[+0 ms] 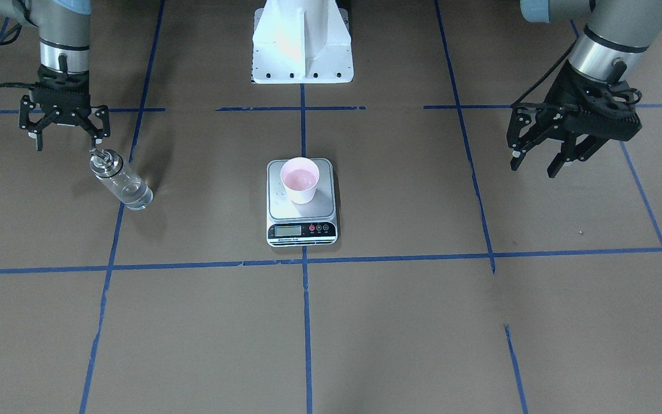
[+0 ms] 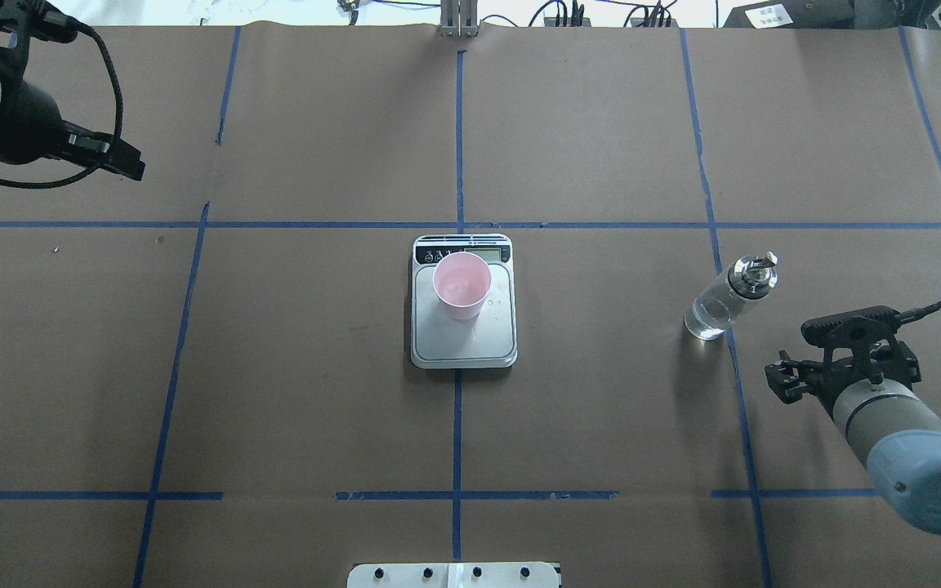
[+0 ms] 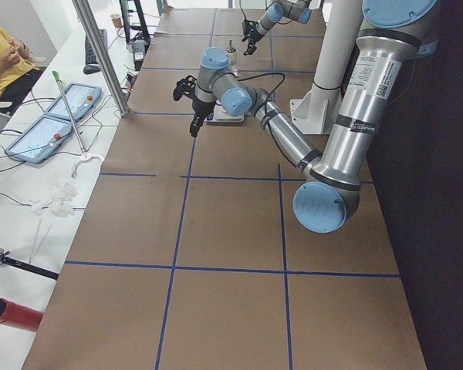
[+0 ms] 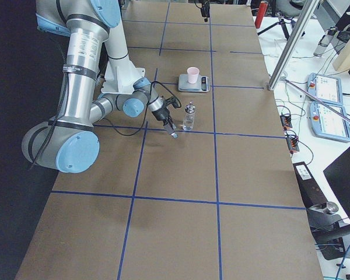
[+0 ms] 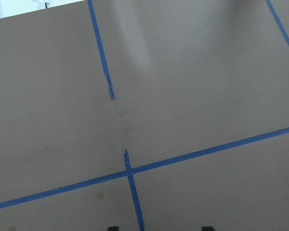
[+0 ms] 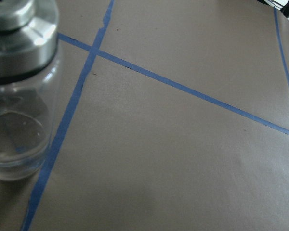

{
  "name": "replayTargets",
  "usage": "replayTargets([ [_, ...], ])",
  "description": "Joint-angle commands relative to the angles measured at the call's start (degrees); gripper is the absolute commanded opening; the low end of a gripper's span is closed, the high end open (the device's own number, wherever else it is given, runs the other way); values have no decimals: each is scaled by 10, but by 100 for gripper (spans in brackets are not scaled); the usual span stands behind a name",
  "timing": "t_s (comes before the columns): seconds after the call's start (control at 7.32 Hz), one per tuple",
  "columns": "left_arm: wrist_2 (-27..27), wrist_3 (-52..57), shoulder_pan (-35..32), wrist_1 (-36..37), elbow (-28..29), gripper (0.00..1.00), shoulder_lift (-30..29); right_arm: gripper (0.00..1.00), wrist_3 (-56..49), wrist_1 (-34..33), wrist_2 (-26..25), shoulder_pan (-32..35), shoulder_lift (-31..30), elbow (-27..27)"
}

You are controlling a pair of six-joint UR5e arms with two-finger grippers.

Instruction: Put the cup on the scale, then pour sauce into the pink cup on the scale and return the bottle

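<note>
brown table [image 1: 193, 322] holds cup [image 1: 300, 180] on scale [image 1: 276, 202], bottle [image 1: 121, 184] standing well apart

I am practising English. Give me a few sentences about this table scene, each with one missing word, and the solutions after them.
1. The pink cup stands on the ____.
2. The bottle stands upright on the table, on the robot's ____ side.
3. The right gripper hangs near the bottle with its jaws ____, holding nothing.

Missing words: scale; right; open.
</note>
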Motion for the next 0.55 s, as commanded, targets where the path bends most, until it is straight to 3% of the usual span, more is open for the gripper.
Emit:
replayTargets([
  [0.0,1,1,-2,2,2,65,2,100,-161,82,195,168,5,-57],
  [0.14,1,2,-3,2,12,65,2,100,-207,91,235,226,25,-86],
  [0.27,-5,15,-6,2,26,65,2,100,-254,88,328,311,47,-125],
  [0.41,-69,54,-49,0,67,65,2,100,-335,74,433,412,93,-193],
])
